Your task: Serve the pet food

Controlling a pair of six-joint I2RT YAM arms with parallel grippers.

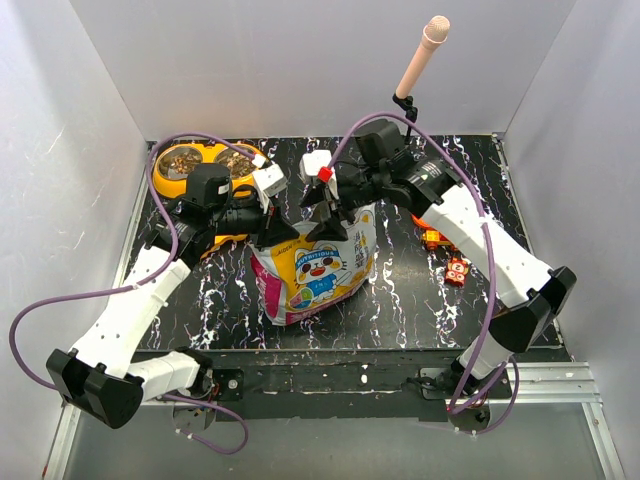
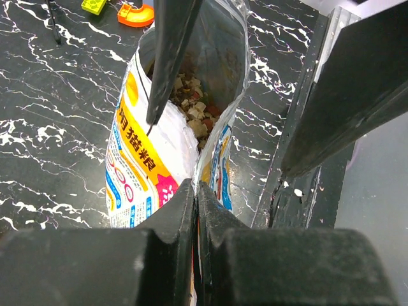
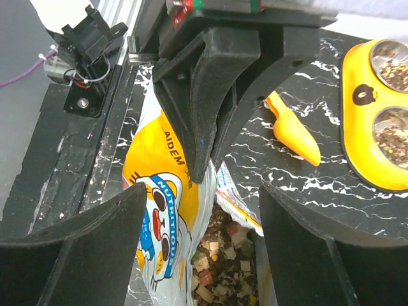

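Pet food (image 3: 220,261) shows inside the "NUTRITIOUS" bag (image 1: 315,275); left gripper (image 2: 196,189) pinches its ten-o'clock rim, right gripper (image 3: 203,191) gapes wide above.

Bag (image 1: 315,270) is printed white, yellow & pink w/ blue cartoon; kibble (image 3: 217,255) is mixed tan/brown; table (image 1: 400,300) is veined black-white; bowl dish (image 3: 354,95) & scoop (image 3: 296,134) are coloured yellow-orange.

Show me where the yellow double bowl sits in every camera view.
Top external: the yellow double bowl is at the table's far left corner, behind the left arm.
Left wrist: not in view.
Right wrist: at the right edge, right of the orange scoop.
Shared landmark: the pet food bag, seen in all three views.
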